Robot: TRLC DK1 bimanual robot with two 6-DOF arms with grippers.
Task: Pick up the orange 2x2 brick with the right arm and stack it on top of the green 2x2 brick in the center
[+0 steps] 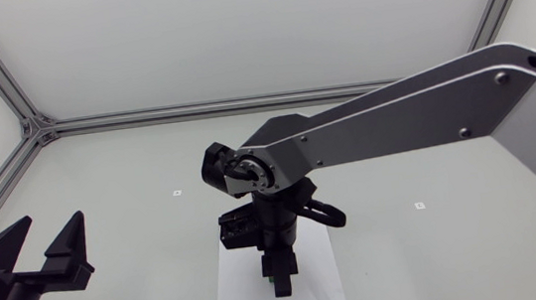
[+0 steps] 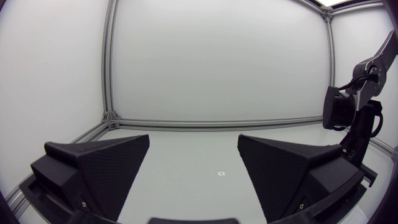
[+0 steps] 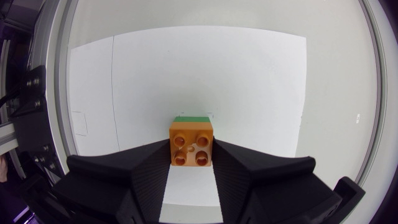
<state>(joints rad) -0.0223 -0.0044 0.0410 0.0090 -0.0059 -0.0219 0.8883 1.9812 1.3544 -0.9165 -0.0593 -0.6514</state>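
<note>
Progress: pick-up is done. The right pincer [image 3: 191,152] pinches the orange brick [image 3: 191,140] from two sides, studs facing the wrist camera. The green brick [image 3: 193,117] shows only as a thin strip just ahead of the orange one, and I judge it sits directly beneath. Edges look parallel, so alignment seems good. In the head view the right arm hides nearly all of both bricks.

I cannot tell whether orange is seated on green's studs or hangs just above them, as no view shows the seam. Judgement: placing stage. Left to do: press down if not seated, spread the fingers, lift clear.

Surroundings: a white sheet [image 3: 186,68] lies on the counter [image 3: 336,93] under the pincer and both bricks. Small marks [image 1: 177,193] on the counter are well apart from the pincer. The left pincer [image 2: 193,142] is spread, holds nothing, and is parked well off to the side of the right one.

Nothing stands between the pincer and the green brick. Possible risk: orange lifting off with the fingers on release.
</note>
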